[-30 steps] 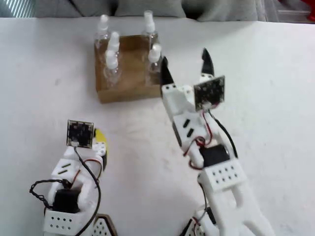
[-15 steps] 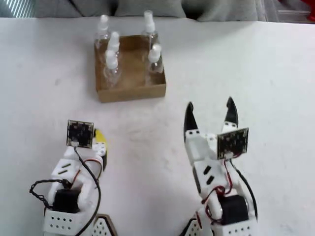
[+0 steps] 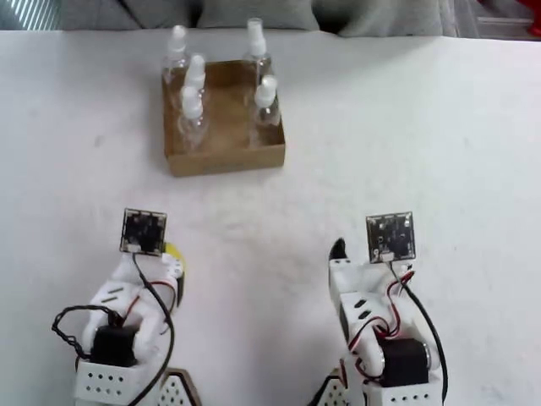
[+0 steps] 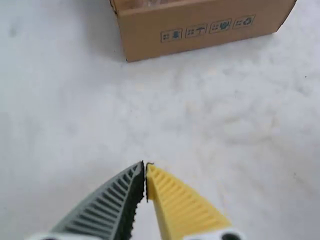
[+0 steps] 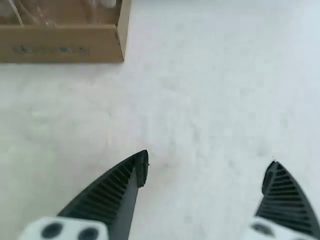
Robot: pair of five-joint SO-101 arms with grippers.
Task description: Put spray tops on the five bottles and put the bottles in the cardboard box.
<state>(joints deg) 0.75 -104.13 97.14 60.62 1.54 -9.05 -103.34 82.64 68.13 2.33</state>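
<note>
In the high view, the cardboard box is sitting in the upper left-centre of the frame on the white worktop. Its open side is facing up. Its near wall is running almost straight across the frame, with its right end turned slightly further up the frame than its left.

Five clear bottles are standing in the box, all upright, with their long axes vertical. Their white spray tops are pointing up. Two are standing at the far corners, two are lining up along the left side, and one is standing near the right wall. I cannot tell which way the nozzles are facing.

Both arms are resting low in the frame, well apart from the box, one at lower left and one at lower right.

The left tool is pinching closed on nothing, its grey and yellow fingertips meeting. It is hanging over bare worktop and pointing towards the box's printed near wall.

The right tool is spreading wide, its two black fingers far apart with only white worktop between them. It is also pointing up the frame, with the box's near right corner lying ahead of it and off to its left.
</note>
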